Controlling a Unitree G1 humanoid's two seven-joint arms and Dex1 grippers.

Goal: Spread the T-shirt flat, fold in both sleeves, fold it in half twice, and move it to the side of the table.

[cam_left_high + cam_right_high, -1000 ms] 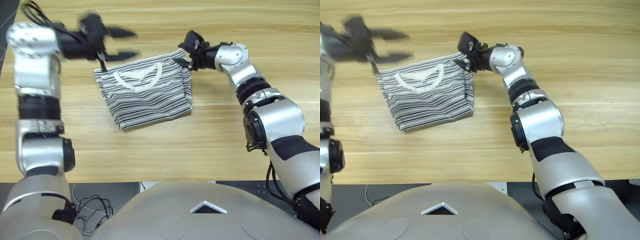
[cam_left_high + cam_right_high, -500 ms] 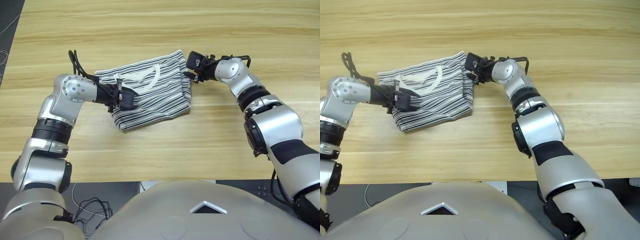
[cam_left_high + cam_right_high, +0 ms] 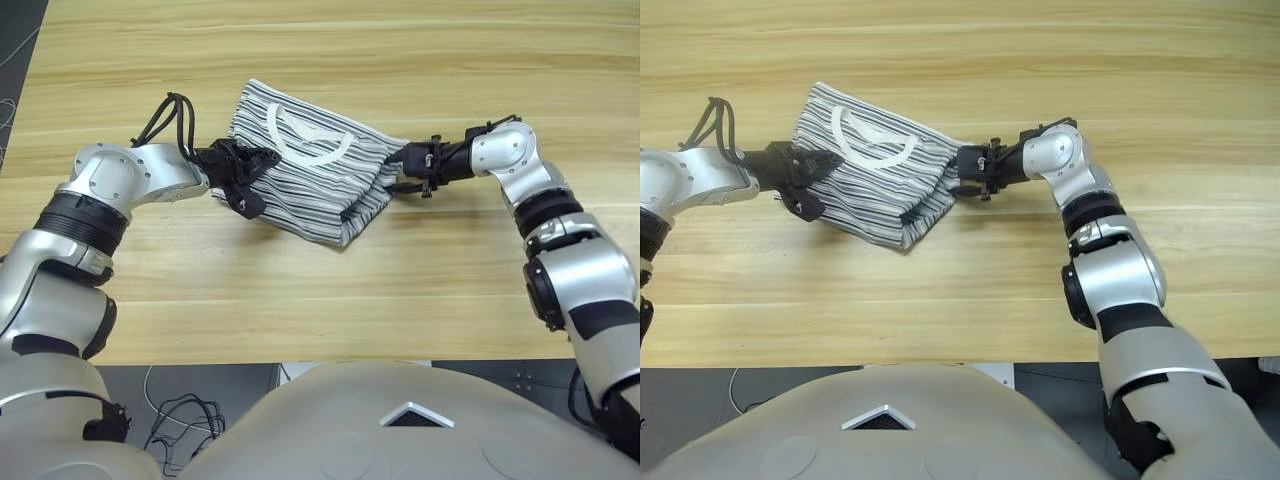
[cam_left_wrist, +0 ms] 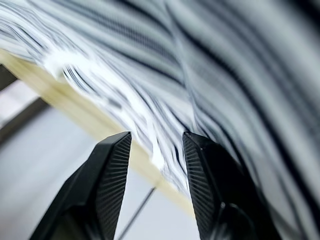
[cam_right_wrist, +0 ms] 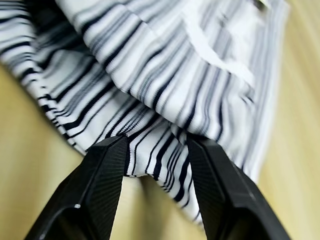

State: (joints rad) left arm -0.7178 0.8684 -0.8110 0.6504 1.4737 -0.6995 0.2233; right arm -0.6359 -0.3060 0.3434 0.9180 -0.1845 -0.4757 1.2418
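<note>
Most of the task is judged to be done. The T-shirt point(image 3: 310, 185) is seen as a compact striped packet of several layers, with the white collar point(image 3: 310, 135) on top and the sleeves tucked inside. From this, the spreading, the sleeve folds and both halvings are taken as finished.

The packet lies skewed on the worktop point(image 3: 300, 290), near the middle of its width and towards the far half. It is not yet placed at a side, so the last step, the move aside, is judged to be left or only just under way.

The left gripper point(image 3: 245, 180) is set at the packet's left edge and the right gripper point(image 3: 405, 170) at its right corner. In both wrist views the fingers are shown parted, with the layered hem lying at and between their tips. No firm pinch on the cloth can be made out, so both grippers are read as open and straddling the edges.
</note>
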